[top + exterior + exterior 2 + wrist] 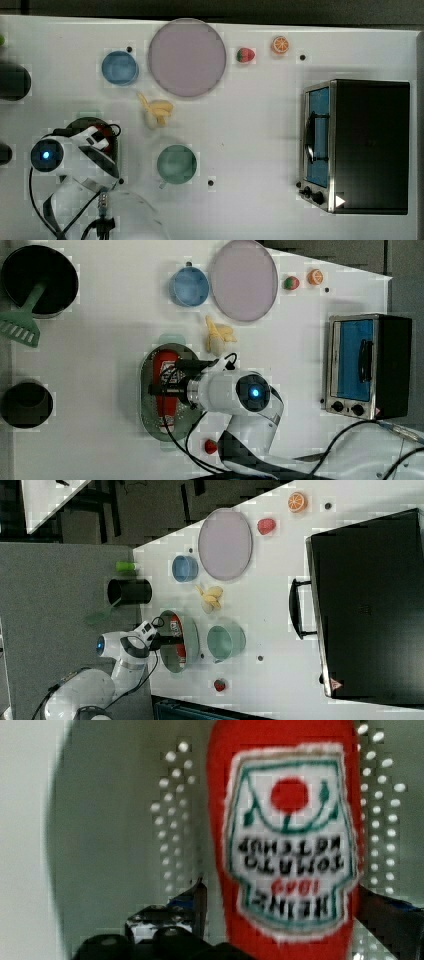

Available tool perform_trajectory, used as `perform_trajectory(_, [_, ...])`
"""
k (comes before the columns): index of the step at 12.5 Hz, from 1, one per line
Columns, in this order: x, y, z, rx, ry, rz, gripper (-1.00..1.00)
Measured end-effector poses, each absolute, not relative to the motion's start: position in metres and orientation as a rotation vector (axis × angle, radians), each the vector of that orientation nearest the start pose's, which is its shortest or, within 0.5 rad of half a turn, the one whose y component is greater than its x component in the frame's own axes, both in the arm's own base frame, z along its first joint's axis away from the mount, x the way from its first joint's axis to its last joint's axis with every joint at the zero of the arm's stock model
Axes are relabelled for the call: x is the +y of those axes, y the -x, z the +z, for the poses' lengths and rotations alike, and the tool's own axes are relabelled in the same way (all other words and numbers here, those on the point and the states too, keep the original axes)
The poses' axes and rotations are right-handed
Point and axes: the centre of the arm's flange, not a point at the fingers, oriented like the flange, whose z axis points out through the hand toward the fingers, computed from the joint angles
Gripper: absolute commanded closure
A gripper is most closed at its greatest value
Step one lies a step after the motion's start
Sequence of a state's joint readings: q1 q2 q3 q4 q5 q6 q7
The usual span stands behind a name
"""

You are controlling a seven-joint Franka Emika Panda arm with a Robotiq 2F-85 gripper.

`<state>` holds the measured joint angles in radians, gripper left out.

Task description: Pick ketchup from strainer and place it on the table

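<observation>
The ketchup [290, 845], a red bottle with a white label, lies in the pale green holed strainer [175, 820]. My gripper [285, 905] is down over it and open, one finger [197, 895] on each side of the bottle, nothing lifted. In the left view the ketchup [165, 367] lies lengthwise in the strainer [150, 405], and the gripper [162, 389] crosses its middle. In the top view the arm covers most of the strainer [82, 122] at the left of the white table [250, 150]. A bit of red ketchup [103, 131] shows there.
A teal cup [176, 164] stands to the right of the strainer in the top view, with a banana [157, 111] behind it. A blue cup [120, 68], purple plate [186, 56], strawberry [245, 55] and orange slice [280, 44] sit beyond. The toaster oven [360, 145] is at the far right.
</observation>
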<state>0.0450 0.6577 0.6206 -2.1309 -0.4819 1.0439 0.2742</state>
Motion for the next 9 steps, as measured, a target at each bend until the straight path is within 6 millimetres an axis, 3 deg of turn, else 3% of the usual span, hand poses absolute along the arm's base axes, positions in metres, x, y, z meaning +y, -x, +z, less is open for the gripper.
perform_trajectory(2, [0.361,-0.432,0.14,0.122,3.044,0.152,-0.21])
perform_trajectory(5, [0.363,-0.438,0.151,0.118,3.061,0.128,-0.21])
perform_trajectory(8, [0.366,-0.437,0.184,0.149,3.09,0.112,-0.21])
perform_trajectory(9, [0.369,-0.438,0.205,0.201,3.089,0.119,-0.21])
